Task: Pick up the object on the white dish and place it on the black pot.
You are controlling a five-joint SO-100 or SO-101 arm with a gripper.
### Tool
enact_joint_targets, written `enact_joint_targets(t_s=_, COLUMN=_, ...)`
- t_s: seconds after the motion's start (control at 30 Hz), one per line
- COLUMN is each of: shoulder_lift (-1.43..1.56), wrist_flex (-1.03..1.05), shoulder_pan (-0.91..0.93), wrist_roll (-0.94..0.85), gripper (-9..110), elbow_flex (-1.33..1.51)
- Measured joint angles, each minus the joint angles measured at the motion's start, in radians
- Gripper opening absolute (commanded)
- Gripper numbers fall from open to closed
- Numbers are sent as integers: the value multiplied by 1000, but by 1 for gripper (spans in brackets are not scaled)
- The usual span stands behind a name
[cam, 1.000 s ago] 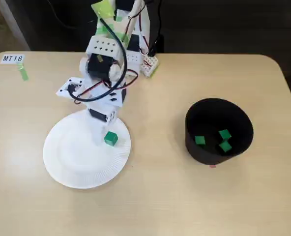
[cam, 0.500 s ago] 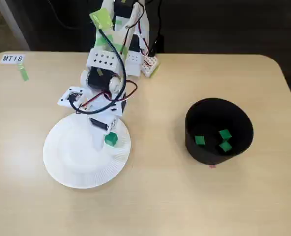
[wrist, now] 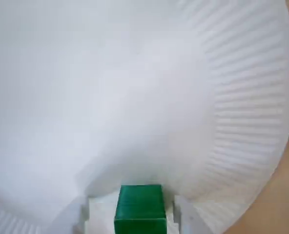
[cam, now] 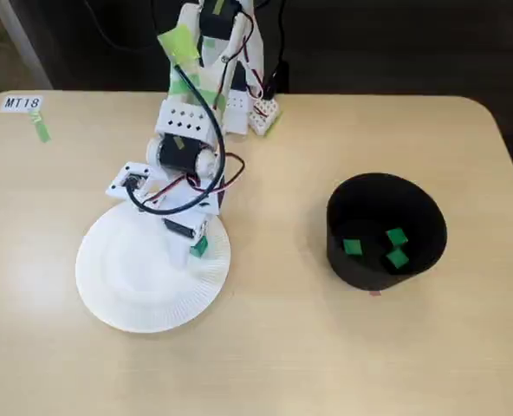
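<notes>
Hand (cam: 198, 246) closing on a green cube (wrist: 140, 208) over the white dish (cam: 118, 286). Three more green cubes (cam: 397, 237) inside the black pot (cam: 343, 208), well apart on the tabletop (cam: 282, 347).

Pale wooden table (cam: 308, 364) with rounded corners, dark floor behind, soft even light.

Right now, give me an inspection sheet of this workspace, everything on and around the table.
Surface: light wooden table, bare apart from the items below.
Job's things: white paper plate; green cube between the fingers; black pot holding three green cubes.
Clutter: label reading MT18 with green tape.
Grippers: gripper over the plate's edge, fingers closing on the cube.
Cables: black and red wires along the arm.
Surroundings: dark background beyond the table.
</notes>
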Motion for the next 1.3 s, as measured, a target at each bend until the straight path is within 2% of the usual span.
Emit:
enact_joint_targets(t_s=0.07, shoulder_lift=-25, wrist_flex=-12, shoulder_pan=8, wrist_roll=0, gripper=0, elbow_flex=-29)
enact_joint_targets(t_s=0.5, shoulder_lift=-15, wrist_flex=44, shoulder_pan=-12, wrist_roll=-9, gripper=0, elbow_flex=-78)
enact_joint_targets(t_s=0.8, shoulder_lift=319, wrist_flex=-20, shoulder_pan=-109, wrist_roll=-52, gripper=0, elbow_flex=-77)
enact_joint_targets(t_s=1.07, shoulder_lift=621, wrist_flex=-144, shoulder_pan=-288, wrist_roll=-98, gripper=0, elbow_flex=-77)
enact_joint_targets(t_s=1.3, shoulder_lift=673, wrist_flex=-227, shoulder_pan=-549, wrist_roll=-160, gripper=0, elbow_flex=-75)
